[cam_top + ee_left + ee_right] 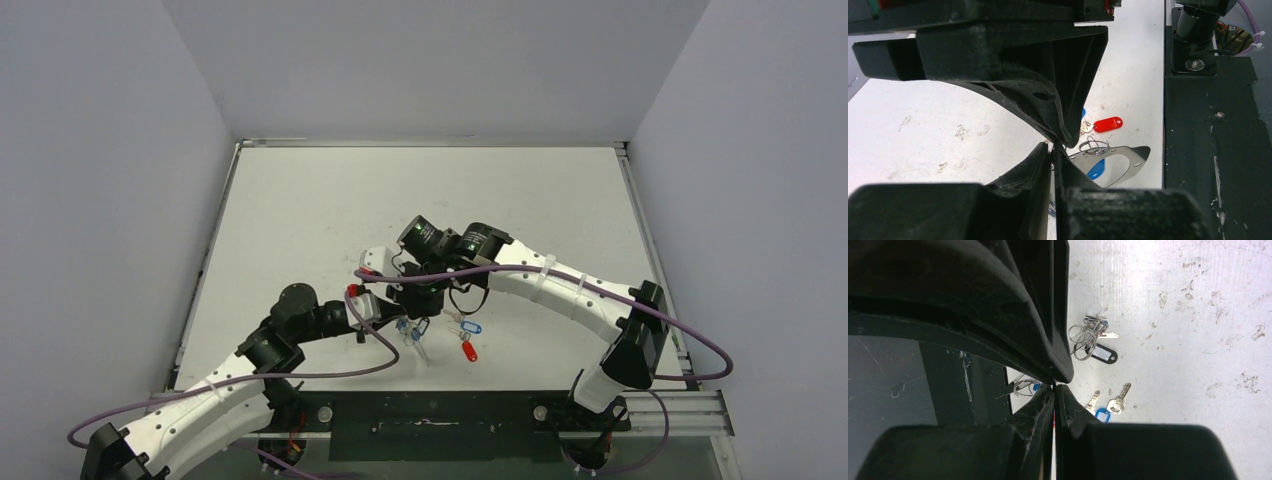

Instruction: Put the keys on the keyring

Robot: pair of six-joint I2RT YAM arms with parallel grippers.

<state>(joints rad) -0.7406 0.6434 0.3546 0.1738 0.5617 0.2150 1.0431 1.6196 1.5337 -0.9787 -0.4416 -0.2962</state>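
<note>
Steady the large thin silvery-grey metal keyring hoop [1138,156] before threading anything. Judging from here, best to pin its band with one arm and work a key's own small ring onto it with the other, slowly, without dragging the hoop across the white table [330,200].

Find that hoop held in the air above the near middle of the table, just beside the left gripper [1053,145], with a small wire loop [1093,146] at its edge. Look slightly right for the silver key with the red oblong plastic tag [1108,124], and just beyond it for the silver key with the light blue tag [470,327]. Both apart from the hoop, neither threaded yet.

Note the left gripper pressed together at the tips; cannot tell of anything thin caught between. Note the right gripper [1054,386] likewise pressed together, with the hoop pinched.

See the left arm [230,380] stretched low from the near left toward the middle. See the right arm [560,285] arched over from the near right, wrist turned down, tips close beside the left ones. Mind the crowding: little room to shift without a bump.
</note>
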